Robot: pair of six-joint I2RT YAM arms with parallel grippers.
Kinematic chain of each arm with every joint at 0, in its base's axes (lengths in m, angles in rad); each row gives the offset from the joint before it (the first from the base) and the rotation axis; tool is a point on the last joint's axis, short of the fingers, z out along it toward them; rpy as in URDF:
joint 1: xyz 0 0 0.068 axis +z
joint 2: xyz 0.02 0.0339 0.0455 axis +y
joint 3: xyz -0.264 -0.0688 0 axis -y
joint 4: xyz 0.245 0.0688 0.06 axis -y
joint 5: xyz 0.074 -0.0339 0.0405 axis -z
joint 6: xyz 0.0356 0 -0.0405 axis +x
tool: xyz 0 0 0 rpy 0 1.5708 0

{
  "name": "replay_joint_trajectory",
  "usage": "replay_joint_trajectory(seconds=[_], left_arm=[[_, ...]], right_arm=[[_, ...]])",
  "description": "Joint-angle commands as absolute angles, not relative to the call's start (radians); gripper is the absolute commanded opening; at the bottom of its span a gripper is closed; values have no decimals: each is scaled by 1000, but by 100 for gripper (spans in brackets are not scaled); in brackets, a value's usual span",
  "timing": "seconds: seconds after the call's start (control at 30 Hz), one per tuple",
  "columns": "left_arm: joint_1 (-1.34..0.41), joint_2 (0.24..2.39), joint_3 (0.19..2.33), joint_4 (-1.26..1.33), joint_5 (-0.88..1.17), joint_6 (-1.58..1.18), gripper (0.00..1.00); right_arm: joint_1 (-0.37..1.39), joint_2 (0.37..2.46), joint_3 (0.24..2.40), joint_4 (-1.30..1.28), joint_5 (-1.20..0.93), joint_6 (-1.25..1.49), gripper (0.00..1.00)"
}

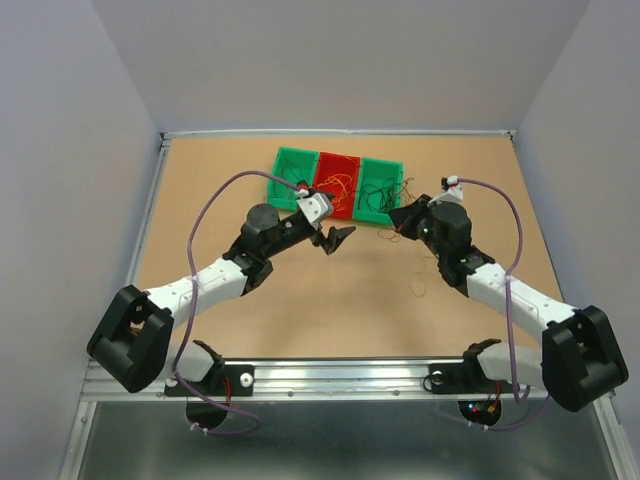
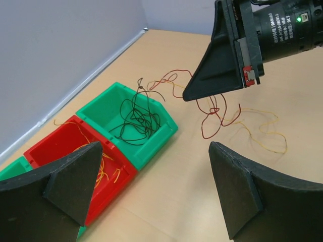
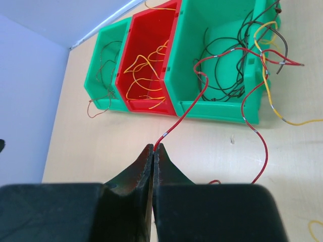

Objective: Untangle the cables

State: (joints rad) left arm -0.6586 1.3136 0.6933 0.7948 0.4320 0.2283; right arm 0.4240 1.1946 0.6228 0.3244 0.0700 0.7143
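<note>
Right gripper [image 3: 154,149] pinches a red cable [image 3: 177,121] at its very tips; left gripper [image 2: 155,147] hangs spread, empty. Cables [image 2: 214,112] lie on the table [image 2: 166,201] just beside the green bin [image 2: 169,128], some draped over its rim. Advise a slow pull away from the bin, watching for slip.

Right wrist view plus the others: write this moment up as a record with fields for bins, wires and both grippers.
left green bin: dark red-brown wires
red bin: orange-yellow wires
right green bin: black wires, some over its rim
loose on table: red wire and yellow wire, crossing beside the right green bin
right gripper: shut on the red wire's end
left gripper: open, empty, above the table
</note>
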Motion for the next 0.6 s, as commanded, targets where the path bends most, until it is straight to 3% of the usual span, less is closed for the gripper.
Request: replay_joint_trajectory(seconds=[0.0, 0.57], left_arm=[[-657, 1327, 718, 813, 517, 232, 99], [-752, 1597, 945, 706, 630, 127, 99]], right_arm=[[448, 1157, 598, 431, 57, 729, 1], [594, 1121, 546, 543, 133, 721, 1]])
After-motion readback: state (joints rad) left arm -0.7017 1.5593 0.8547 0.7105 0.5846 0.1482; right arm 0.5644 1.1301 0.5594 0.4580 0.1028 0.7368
